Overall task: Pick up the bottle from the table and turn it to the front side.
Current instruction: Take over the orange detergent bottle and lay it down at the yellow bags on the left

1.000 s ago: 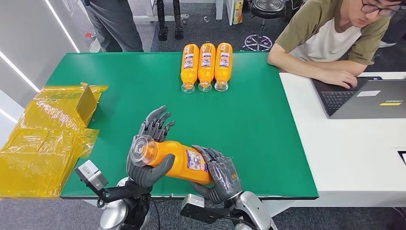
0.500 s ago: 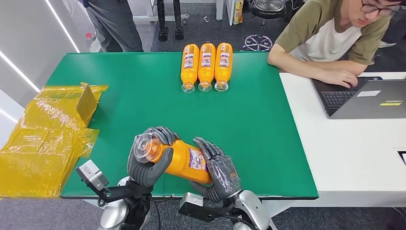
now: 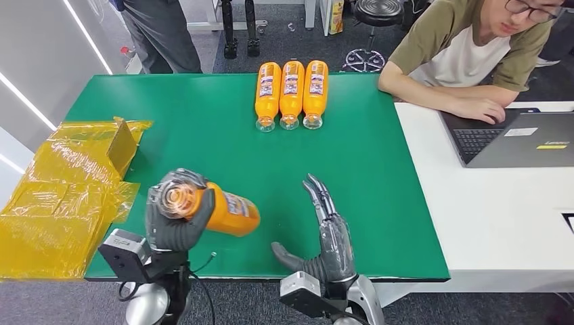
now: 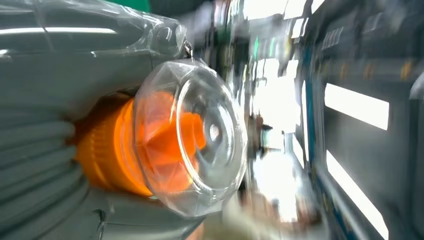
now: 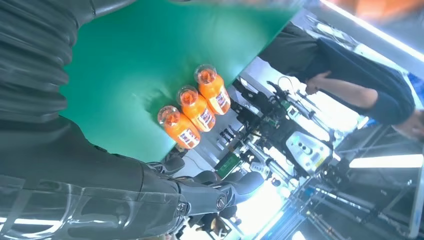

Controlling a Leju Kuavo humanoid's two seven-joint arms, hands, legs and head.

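Orange plastic bottle (image 3: 227,212) held above the green surface's (image 3: 365,169) near edge, three orange bottles (image 3: 292,93) laid side by side at the far edge, cardboard box covered in yellow tape at left, laptop (image 3: 518,139) set right.

A green-topped table (image 3: 379,169) abuts a white desk (image 3: 501,217) on its right edge, bearing an open laptop (image 3: 514,139). Dark carpet floor (image 3: 284,40) lies beyond, with a black stool (image 3: 379,12) and a white wall (image 3: 40,54) at left.

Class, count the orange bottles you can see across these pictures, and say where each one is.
4. Three lie side by side at the far edge of the green table: left bottle, middle bottle, right bottle. The fourth bottle is gripped in the left hand, above the near edge.
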